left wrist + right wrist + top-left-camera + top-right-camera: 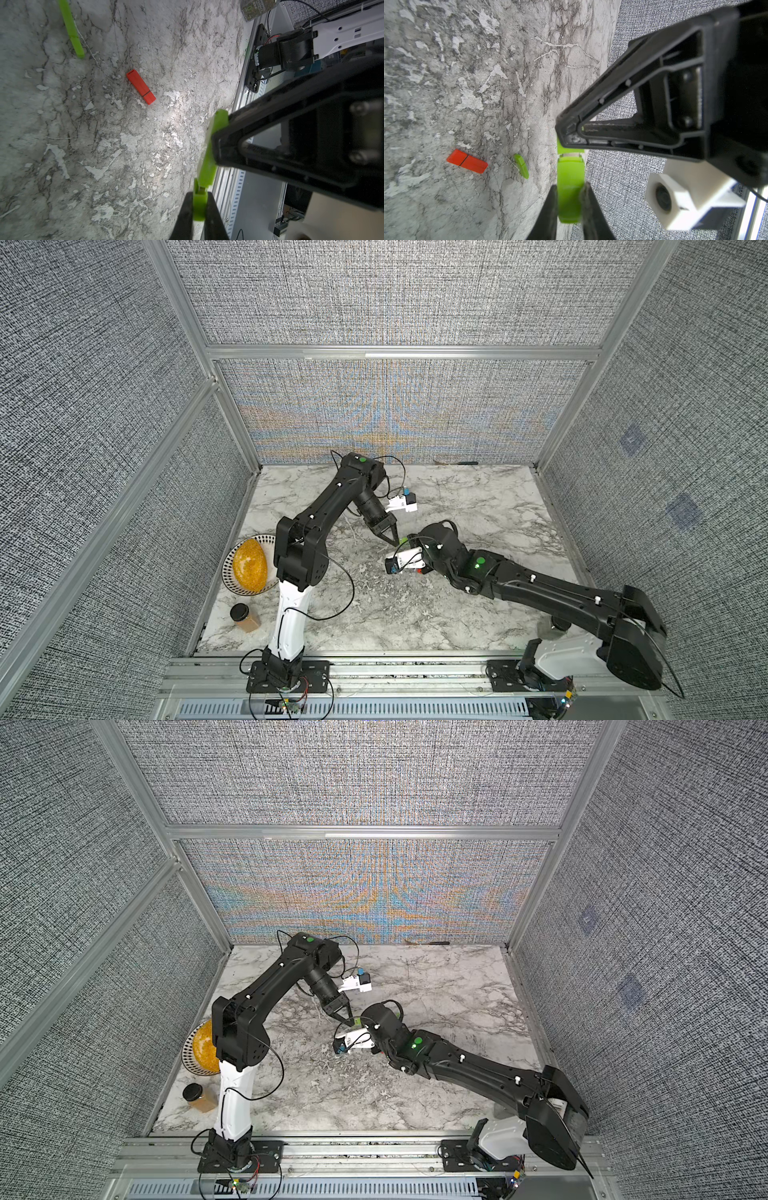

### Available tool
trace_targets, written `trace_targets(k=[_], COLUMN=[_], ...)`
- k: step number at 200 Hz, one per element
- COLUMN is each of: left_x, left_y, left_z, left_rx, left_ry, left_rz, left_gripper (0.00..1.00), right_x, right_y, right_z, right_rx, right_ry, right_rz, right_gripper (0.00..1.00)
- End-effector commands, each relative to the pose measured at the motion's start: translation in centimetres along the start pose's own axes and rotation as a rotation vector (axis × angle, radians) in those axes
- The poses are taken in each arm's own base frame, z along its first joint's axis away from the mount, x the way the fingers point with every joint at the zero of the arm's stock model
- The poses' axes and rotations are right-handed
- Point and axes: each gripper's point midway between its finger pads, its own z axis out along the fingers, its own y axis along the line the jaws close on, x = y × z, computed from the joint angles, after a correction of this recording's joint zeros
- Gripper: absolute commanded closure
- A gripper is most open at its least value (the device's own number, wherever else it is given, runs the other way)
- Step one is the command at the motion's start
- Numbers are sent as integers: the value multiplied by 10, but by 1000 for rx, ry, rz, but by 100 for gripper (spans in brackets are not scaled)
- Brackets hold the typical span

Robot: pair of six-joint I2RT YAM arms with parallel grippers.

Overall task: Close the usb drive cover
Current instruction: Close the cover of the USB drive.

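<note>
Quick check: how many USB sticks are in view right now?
3. A red stick lies on the table; a green stick lies there too; a second green stick is held aloft by the right gripper, its cap in the left gripper. Arms may hide more.

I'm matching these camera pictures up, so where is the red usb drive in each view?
Top view: red usb drive, a speck beside the right wrist camera.
Top view: too small to tell.
Left wrist: between the lying green stick and the held green drive.
Right wrist: past the lying green stick from the held green drive.
Shared landmark: the held green drive.
</note>
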Motion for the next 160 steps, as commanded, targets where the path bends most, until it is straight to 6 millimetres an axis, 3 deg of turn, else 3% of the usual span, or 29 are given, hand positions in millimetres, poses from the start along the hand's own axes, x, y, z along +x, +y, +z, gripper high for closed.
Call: trace_targets(k=[1,34,97,160], left_x=[-1,-3,1,-2], left_y=[2,-7,-11,-16], left_z=[-1,-2,1,0], left_rx=[-3,41,77,103], left_ry=[-4,-17,-7,-21], left_rz=[-34,-7,-9,2], left_gripper=[100,100,100,100], right_x=[-16,-27,-22,-30], right_y=[-14,-20,-39,-42], right_z=[-4,-9,-13,-10], right_rx=[42,45,110,101], right_ry=[-71,-135,-128,-158], right_rz=[55,53,3,-17], right_gripper=[100,100,100,100])
